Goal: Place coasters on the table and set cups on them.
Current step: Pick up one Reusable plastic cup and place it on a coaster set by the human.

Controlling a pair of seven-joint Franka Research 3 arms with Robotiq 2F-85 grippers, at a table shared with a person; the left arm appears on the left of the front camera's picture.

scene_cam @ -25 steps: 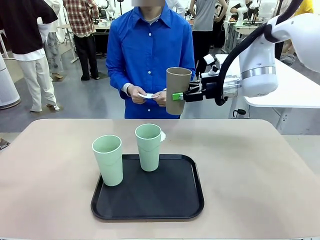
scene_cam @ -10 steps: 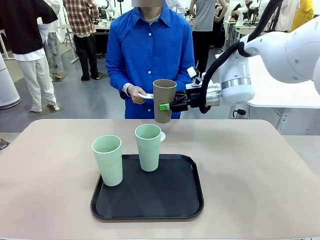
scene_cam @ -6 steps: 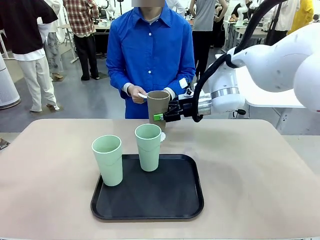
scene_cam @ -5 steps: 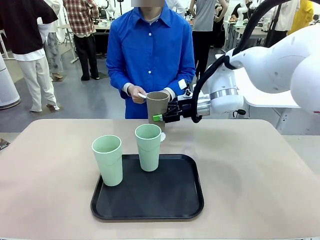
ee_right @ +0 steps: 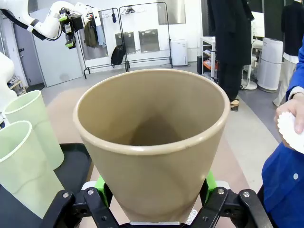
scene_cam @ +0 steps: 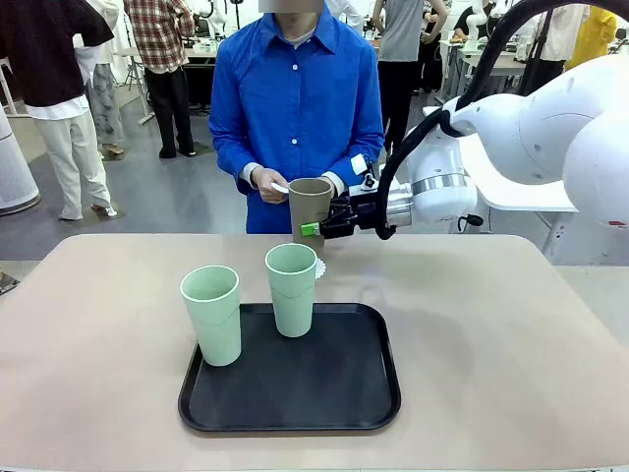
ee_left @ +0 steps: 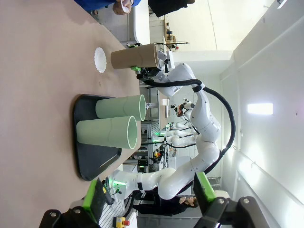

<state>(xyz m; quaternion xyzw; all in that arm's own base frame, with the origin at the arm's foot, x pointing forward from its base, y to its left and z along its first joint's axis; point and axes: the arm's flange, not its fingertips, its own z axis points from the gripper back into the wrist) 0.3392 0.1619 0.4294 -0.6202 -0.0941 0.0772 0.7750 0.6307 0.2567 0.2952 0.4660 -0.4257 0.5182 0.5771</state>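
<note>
My right gripper (scene_cam: pixel 316 229) is shut on the brown cup (scene_cam: pixel 311 206), holding it upright by its lower part just above a white lacy coaster (scene_cam: pixel 319 265) on the beige table (scene_cam: pixel 491 324). In the right wrist view the green pads (ee_right: pixel 100 183) press both sides of the brown cup (ee_right: pixel 152 137). Two mint green cups (scene_cam: pixel 211 315) (scene_cam: pixel 292 289) stand on the black tray (scene_cam: pixel 334 383). The left wrist view, rolled sideways, shows the brown cup (ee_left: pixel 134 57) a short way off the coaster (ee_left: pixel 99 59). My left gripper (ee_left: pixel 147 187) stands open, far from the cups.
A person in a blue shirt (scene_cam: pixel 295 98) stands at the far edge, holding more white coasters in both hands (scene_cam: pixel 282 187). A white table (scene_cam: pixel 550 187) stands behind my right arm. Bare tabletop lies left and right of the tray.
My right gripper has carried the brown cup leftward and down, from in front of the person's side to just above the coaster. Over the last half second it has barely moved.
</note>
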